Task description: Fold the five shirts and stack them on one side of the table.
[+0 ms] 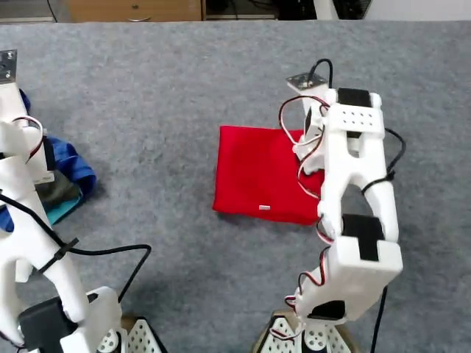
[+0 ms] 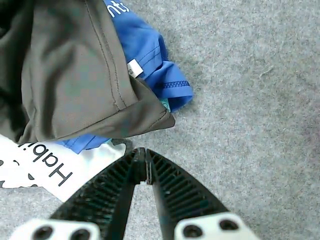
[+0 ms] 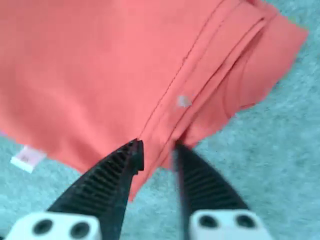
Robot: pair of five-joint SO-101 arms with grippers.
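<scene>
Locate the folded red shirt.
In the high view the folded red fabric shirt lies mid-table on the grey carpet, one edge under the right gripper, well apart from the crumpled shirt pile at the left edge.

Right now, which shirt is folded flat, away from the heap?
The red shirt, mid-table at the right gripper; the grey shirt and blue shirt lie crumpled together by the left gripper.

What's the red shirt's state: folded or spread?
Folded. The red shirt lies as a compact rectangle on the table; the right wrist view shows layered edges.
</scene>
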